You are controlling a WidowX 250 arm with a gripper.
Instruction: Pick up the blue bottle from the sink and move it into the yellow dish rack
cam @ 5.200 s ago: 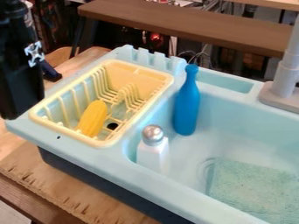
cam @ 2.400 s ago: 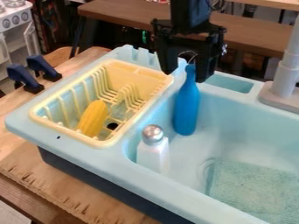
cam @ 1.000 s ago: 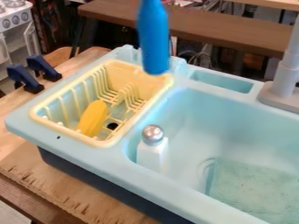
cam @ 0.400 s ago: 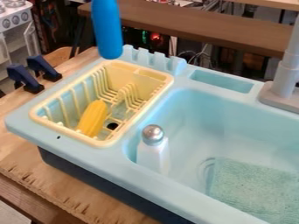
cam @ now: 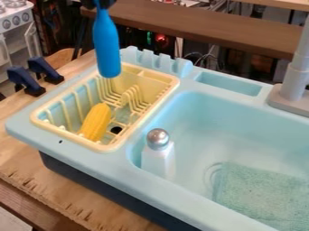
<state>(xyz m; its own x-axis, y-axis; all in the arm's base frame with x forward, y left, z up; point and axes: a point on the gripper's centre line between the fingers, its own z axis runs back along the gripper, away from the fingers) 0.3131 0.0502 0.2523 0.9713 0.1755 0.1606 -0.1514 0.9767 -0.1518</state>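
Blue bottle (cam: pixel 107 47) hangs neck up near the top of the camera view, leaning just a little, and it's the black gripper (cam: pixel 100 3) that has hold of it. The gripper shows right at the top edge, closed in on the bottle's neck; its arm is out of sight above. From where I stand, the bottle's base appears over the back left part of the yellow dish rack (cam: pixel 136 79), though I can't tell how far it is above the bars.

Down at the near end of that rack lies a yellow corn cob (cam: pixel 96 122), slanting beside a dark round hole (cam: pixel 116 130). The rack sits at the left end of the pale blue toy sink (cam: pixel 253 117). In the basin, close to the wall nearest the rack, stands a white shaker (cam: pixel 158 158) with a silvery top, and a green cloth (cam: pixel 247 191) lies flat toward the lower right. A gray faucet (cam: pixel 296 74) rises at the sink's back right.

Two dark blue clamps (cam: pixel 23 81) are at the left on the wooden table (cam: pixel 54 194). Behind everything runs a brown bench (cam: pixel 199 22), and part of a white toy stove (cam: pixel 15 20) shows at the upper left.
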